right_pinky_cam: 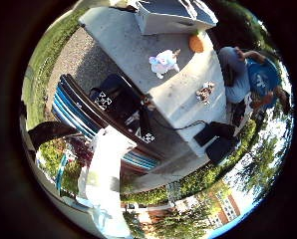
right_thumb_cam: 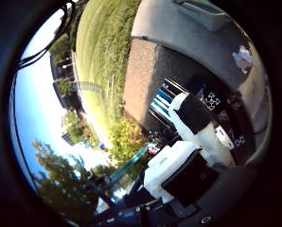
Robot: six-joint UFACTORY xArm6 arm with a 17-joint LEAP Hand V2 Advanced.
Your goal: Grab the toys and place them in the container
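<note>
A white and pink plush toy (right_pinky_cam: 163, 62) lies in the middle of the grey table (right_pinky_cam: 123, 45). An orange toy (right_pinky_cam: 196, 43) sits beside the grey container (right_pinky_cam: 168, 17) at the table's far end. Near one long edge of the table lies a small brown and white toy (right_pinky_cam: 205, 92). My right hand (right_thumb_cam: 193, 142) is high above and well off to the side of the table, far from every toy. Its white and black fingers (right_thumb_cam: 198, 120) reach out loosely and hold nothing.
A blue striped bench (right_pinky_cam: 83, 112) stands along the table's side over gravel (right_thumb_cam: 145, 71). Black boxes (right_pinky_cam: 218, 139) rest at the table's end edge. Grass (right_thumb_cam: 103, 56) and bushes lie beyond.
</note>
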